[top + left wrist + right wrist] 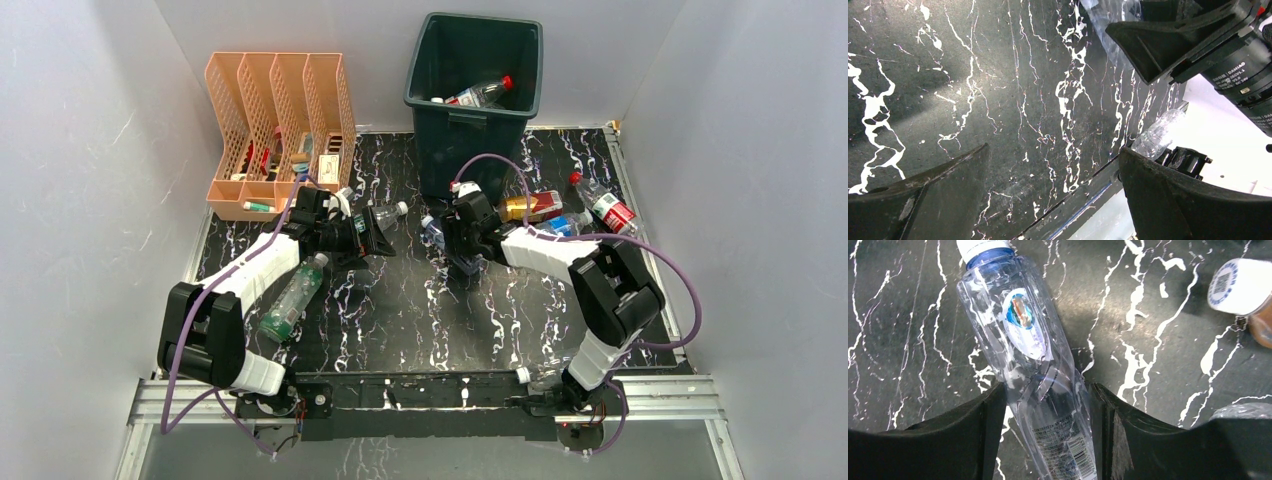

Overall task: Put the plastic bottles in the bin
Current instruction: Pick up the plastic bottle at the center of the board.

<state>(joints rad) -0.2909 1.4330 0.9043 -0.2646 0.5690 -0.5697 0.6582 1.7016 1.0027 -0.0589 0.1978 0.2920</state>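
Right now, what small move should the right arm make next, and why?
Probably lift the clear bottle toward the bin, as the right gripper has already closed on it. Its fingers flank the bottle's lower body as it lies flat on the table, and both press on it, so the bottle looks already gripped.
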